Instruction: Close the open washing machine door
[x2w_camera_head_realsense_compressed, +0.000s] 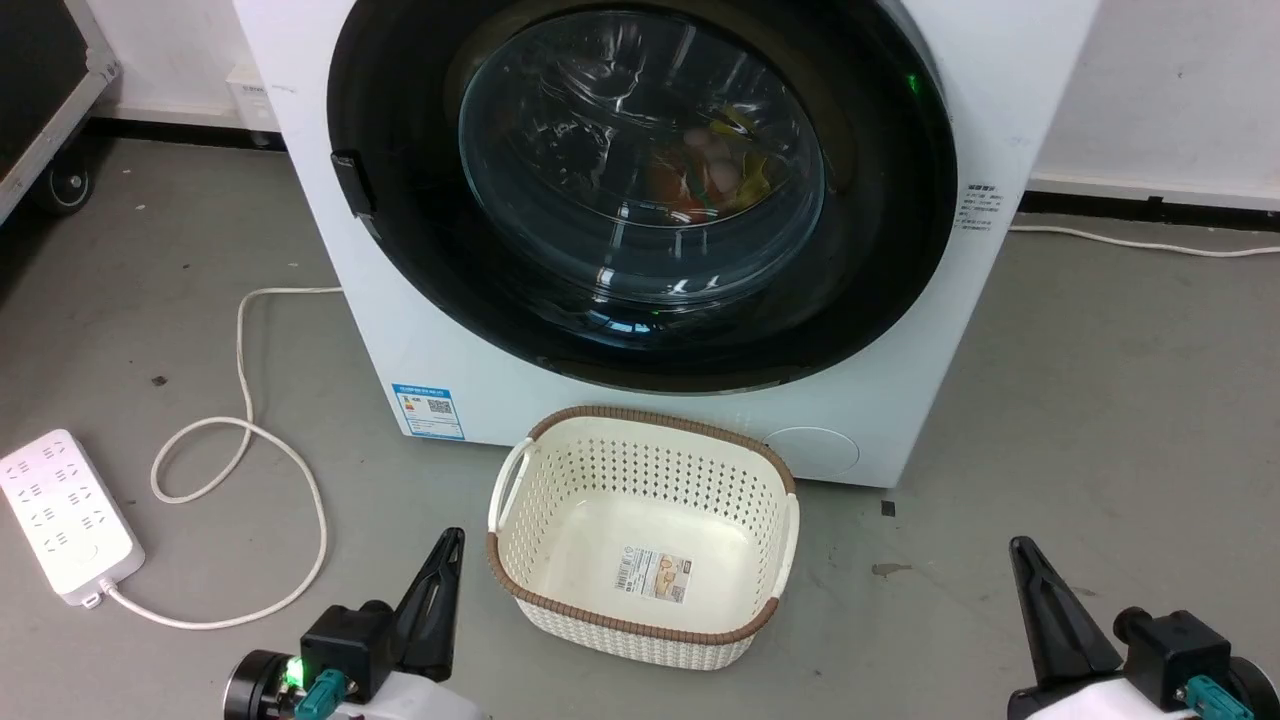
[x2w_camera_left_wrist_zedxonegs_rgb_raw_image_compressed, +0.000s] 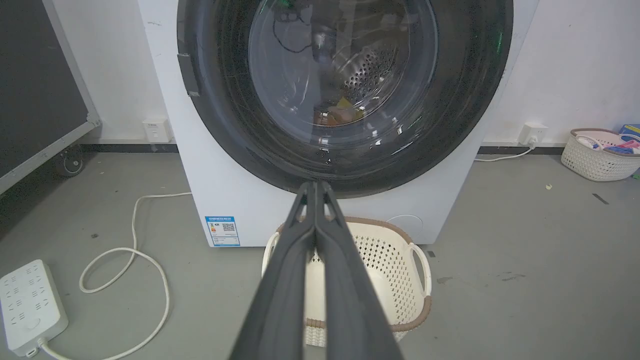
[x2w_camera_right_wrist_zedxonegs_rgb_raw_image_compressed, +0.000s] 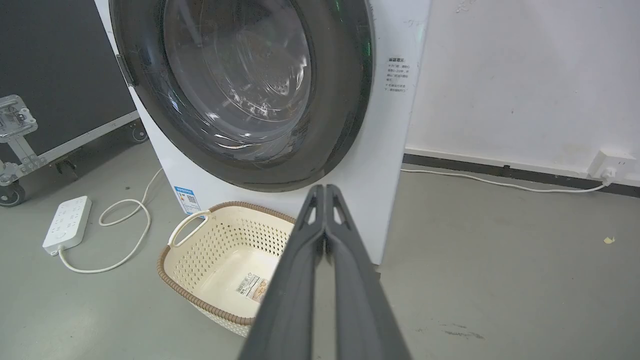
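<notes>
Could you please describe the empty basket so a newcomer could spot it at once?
Start at the big white washing machine; the basket sits on the grey floor just before its round black-rimmed door. It is cream, perforated, brown-rimmed and empty but for a label inside, unlike the similar basket by the wall socket, which holds things.

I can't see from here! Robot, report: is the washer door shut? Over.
Left claw and right claw shut, empty. Round glossy black-rimmed glass door looks flush on big white washing machine. Cream perforated plastic basket on floor in front, below door.
</notes>
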